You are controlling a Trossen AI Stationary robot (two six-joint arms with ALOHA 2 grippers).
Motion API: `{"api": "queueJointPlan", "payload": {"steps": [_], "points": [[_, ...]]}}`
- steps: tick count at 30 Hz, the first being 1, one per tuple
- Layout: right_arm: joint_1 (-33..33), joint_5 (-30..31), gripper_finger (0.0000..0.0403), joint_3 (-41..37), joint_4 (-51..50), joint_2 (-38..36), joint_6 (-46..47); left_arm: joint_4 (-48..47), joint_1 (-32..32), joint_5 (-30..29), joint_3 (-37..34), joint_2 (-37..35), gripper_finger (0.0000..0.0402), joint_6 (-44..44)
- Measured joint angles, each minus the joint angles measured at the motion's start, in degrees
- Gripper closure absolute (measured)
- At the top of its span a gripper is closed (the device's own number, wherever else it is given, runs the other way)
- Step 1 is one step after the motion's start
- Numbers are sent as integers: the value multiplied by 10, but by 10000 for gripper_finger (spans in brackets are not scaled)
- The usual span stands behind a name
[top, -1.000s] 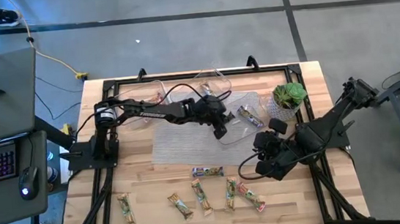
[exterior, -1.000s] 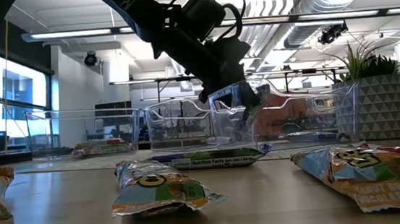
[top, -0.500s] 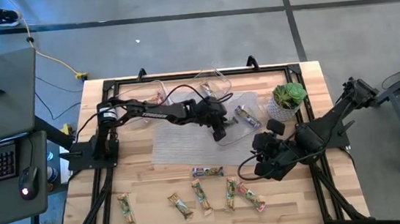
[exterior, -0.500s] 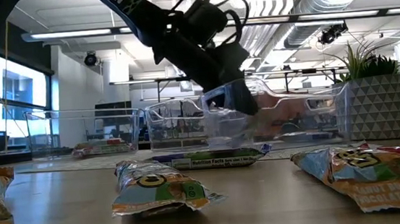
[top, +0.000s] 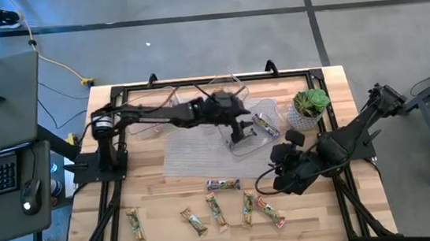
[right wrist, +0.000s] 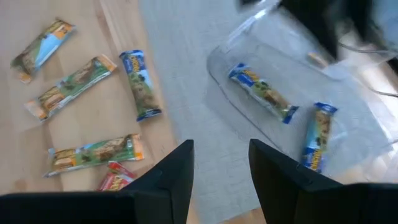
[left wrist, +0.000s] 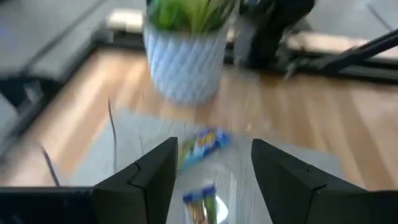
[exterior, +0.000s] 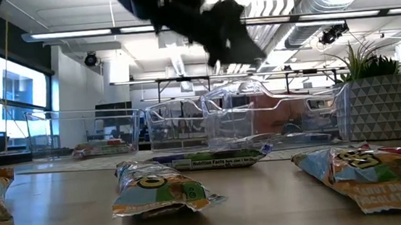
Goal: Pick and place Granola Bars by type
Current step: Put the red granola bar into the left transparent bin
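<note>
Left gripper (top: 239, 127) hangs over the clear tub (top: 268, 135) on the grey mat (top: 190, 150) near the table's far edge, fingers (left wrist: 149, 177) spread and holding nothing. Two blue-wrapped granola bars (right wrist: 261, 90) lie in that tub, so likely the blue type collects here. Right gripper (top: 284, 179) waits high over the table right of centre, fingers (right wrist: 171, 168) spread, empty. One blue bar (top: 223, 184) lies alone just off the mat's near edge; five green-tan and red-pink bars (top: 208, 214) sit in a loose row along the near edge. The potted plant (top: 310, 103) crowds the tub's right side. More clear tubs (top: 170, 101) line the far edge. Open wood lies between mat and bar row.
</note>
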Motion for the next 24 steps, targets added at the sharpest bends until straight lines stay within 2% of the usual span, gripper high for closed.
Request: {"api": "queueJointPlan", "payload": {"steps": [5, 11, 14, 17, 21, 24], "points": [[9, -52, 265, 0, 55, 43, -13, -120, -1, 0, 69, -62, 204, 52], [12, -161, 265, 0, 110, 161, -13, -318, 0, -7, 139, -129, 204, 93], [10, -227, 265, 0, 114, 212, 1, -366, 0, -21, 163, -159, 204, 89], [9, -282, 265, 0, 142, 248, 54, -392, -1, -45, 178, -189, 204, 75], [12, -317, 265, 0, 237, 277, 109, -446, 0, -46, 179, -223, 204, 74], [19, -332, 265, 0, 281, 292, 113, -485, -1, -47, 179, -241, 204, 72]]}}
